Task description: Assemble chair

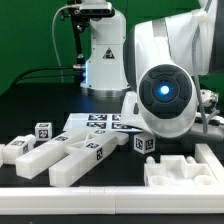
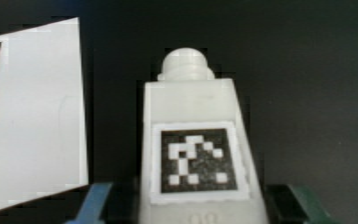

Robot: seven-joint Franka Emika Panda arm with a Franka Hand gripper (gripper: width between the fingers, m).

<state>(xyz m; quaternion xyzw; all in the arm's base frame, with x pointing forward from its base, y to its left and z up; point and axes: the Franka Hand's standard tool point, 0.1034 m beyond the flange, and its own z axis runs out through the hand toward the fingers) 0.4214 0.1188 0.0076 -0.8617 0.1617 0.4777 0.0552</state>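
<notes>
My gripper (image 2: 197,206) straddles 1 tagged white chair bar (image 2: 197,110) on the worktop (image 2: 318,90), directly below me. Long axis runs away from jaws, peg end far. Jaws close at both sides; clamped or not, can't tell.

Chair parts (image 1: 70,155) nr marker board (image 1: 100,122), black table (image 1: 35,105)

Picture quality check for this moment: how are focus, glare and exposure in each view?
Exterior view: the arm fills the foreground, slightly soft, its blue light glowing; the loose chair parts read bright on the black table. Wrist view: mostly sharp, the tag on the pegged chair part readable, the marker board pale grey.
</notes>
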